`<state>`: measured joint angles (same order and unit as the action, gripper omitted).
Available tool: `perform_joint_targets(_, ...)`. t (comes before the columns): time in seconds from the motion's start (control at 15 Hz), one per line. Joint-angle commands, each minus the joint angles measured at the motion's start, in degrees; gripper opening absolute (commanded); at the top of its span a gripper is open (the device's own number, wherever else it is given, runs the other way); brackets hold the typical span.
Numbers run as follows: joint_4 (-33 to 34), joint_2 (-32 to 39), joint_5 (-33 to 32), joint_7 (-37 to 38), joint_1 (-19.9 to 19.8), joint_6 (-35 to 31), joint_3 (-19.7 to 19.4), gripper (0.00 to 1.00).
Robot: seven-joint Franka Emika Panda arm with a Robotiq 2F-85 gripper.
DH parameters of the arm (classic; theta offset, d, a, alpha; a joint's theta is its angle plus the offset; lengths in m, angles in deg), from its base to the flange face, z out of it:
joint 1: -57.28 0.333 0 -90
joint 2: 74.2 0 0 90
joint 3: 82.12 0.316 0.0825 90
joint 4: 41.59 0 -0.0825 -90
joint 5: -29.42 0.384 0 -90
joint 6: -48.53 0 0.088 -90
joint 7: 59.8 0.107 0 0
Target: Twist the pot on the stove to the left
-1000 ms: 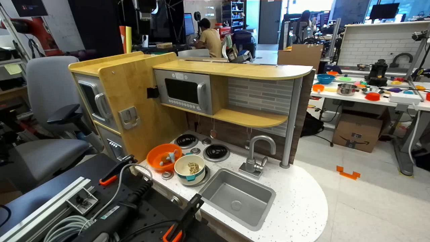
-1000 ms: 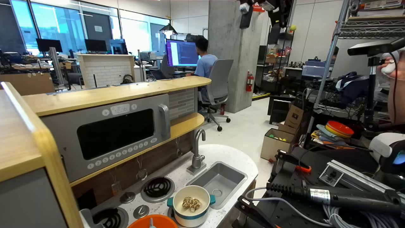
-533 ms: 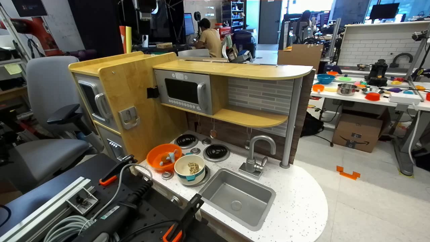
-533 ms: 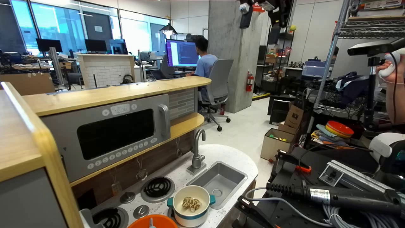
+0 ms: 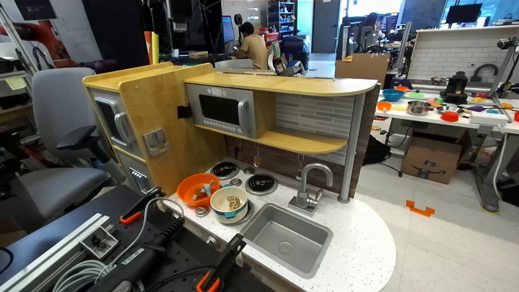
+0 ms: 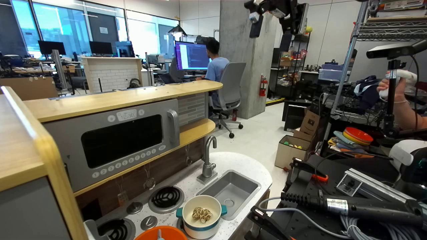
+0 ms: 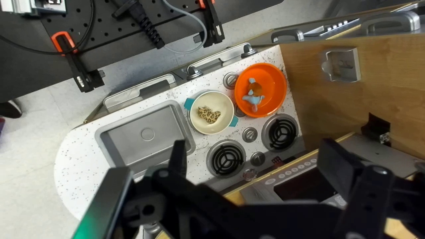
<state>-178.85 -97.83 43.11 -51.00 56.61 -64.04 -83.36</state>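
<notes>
The black two-fingered gripper (image 7: 255, 154) hangs high above the white speckled countertop (image 7: 79, 159), its fingers spread wide on plain air. The stove (image 7: 237, 133) fills the end of the countertop by the tall yellow wooden panel (image 7: 332, 99). Two black coil burners (image 7: 226, 160) in silver rings lie uncovered towards the back edge, and four round silver knobs (image 7: 249, 134) show on top. The rim of a third burner peeks from under the single round cream pot with a teal band (image 7: 217, 98), which stands upright near the front edge, between one grey rectangular sink (image 7: 132, 142) and one round orange bowl (image 7: 277, 83) in the front corner at the panel. Of the pot's two teal handles (image 7: 189, 104), one points towards the sink and the other ends near the bowl. One leopard-spotted tan object (image 7: 208, 114) lies inside the pot. The bowl holds something blue-grey and brown (image 7: 253, 99); whether one piece or two, I cannot tell.
</notes>
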Motion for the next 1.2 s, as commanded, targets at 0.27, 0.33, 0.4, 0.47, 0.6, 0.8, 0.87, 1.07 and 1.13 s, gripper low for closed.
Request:
perform_joint_targets(0.27,-0.5,11.3,-9.3,4.3,-1.3,-13.4,2.6,1.00)
perform_joint_targets(0.33,-0.6,13.6,-11.0,5.9,-1.1,-15.1,3.1,1.00)
perform_joint_targets(0.4,-0.6,15.3,-12.2,6.2,-0.7,-16.1,3.3,1.00)
perform_joint_targets(0.47,-0.6,17.0,-13.3,6.4,-0.2,-17.2,3.7,1.00)
perform_joint_targets(0.6,0.3,21.3,-15.4,7.7,0.5,-18.0,4.5,1.00)
perform_joint_targets(0.8,2.3,26.8,-18.1,9.2,1.9,-19.0,5.1,1.00)
perform_joint_targets(0.87,2.9,28.4,-19.2,10.0,2.4,-19.9,5.1,1.00)
perform_joint_targets(1.07,5.7,33.0,-21.2,12.6,3.8,-21.8,4.4,1.00)
perform_joint_targets(1.13,6.9,35.0,-22.0,13.5,4.2,-21.7,4.0,1.00)
